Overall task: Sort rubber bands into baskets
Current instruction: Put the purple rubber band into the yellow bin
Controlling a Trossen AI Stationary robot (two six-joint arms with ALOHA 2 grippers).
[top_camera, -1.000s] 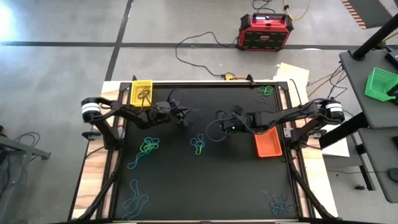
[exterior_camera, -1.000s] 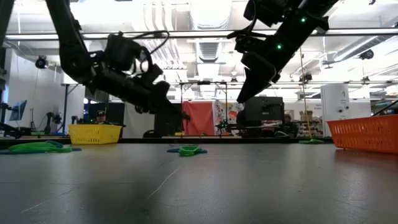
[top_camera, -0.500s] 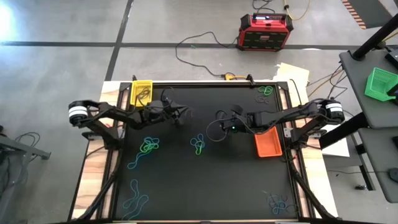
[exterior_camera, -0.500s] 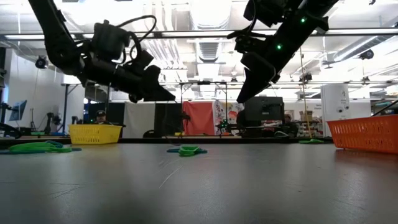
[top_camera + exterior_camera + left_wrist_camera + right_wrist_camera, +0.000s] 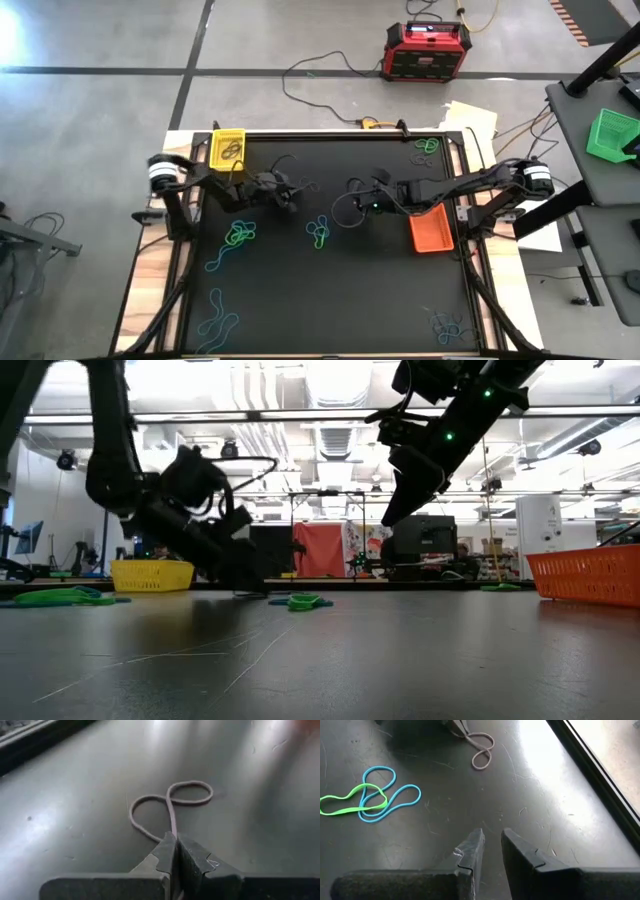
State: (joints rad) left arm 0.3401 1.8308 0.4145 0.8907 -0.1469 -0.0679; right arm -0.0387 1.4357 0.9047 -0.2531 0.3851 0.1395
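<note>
My left gripper point(image 5: 175, 845) is shut on one end of a greyish-purple rubber band point(image 5: 170, 805), which trails over the black table in a figure-eight loop. In the high view this gripper point(image 5: 290, 195) is right of the yellow basket point(image 5: 228, 148), and it hangs low over the table point(image 5: 245, 575). My right gripper point(image 5: 491, 845) is raised near the table's middle point(image 5: 352, 207), left of the orange basket point(image 5: 430, 232). Its fingers stand slightly apart with nothing between them. Blue and green bands point(image 5: 370, 797) lie near it.
More green and blue bands lie at the middle point(image 5: 318, 232), middle left point(image 5: 240, 236), front left point(image 5: 218, 320), front right point(image 5: 445, 325) and back right point(image 5: 427, 145). A green basket point(image 5: 612, 133) stands on a side table at the right. On the floor behind is a red and black box point(image 5: 425, 50).
My left gripper has come down from a raised position to just above the table, still shut. The right arm has held still.
</note>
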